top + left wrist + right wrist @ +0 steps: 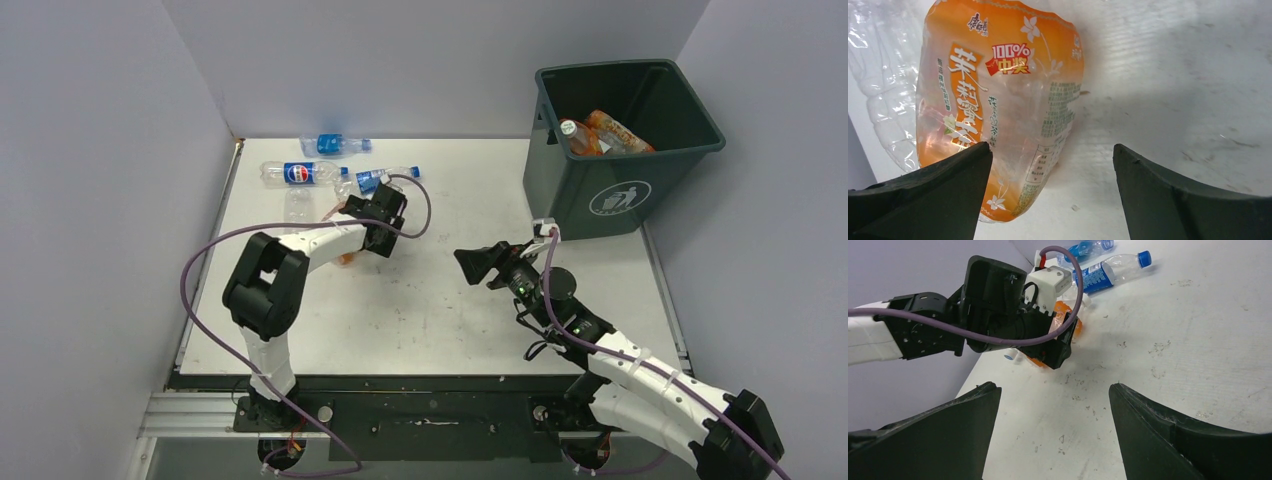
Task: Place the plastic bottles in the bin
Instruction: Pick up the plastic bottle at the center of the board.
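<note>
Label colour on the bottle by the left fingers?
Orange label with white flowers and lettering; best in the left wrist view.

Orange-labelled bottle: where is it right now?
In the left wrist view, the orange-labelled bottle lies on the table just ahead of the open left hand, with a clear crumpled bottle beside it.

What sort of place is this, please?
Probably a robot test cell: plain grey walls box in a scuffed white table, with the left arm and right arm bolted at its near edge.
</note>
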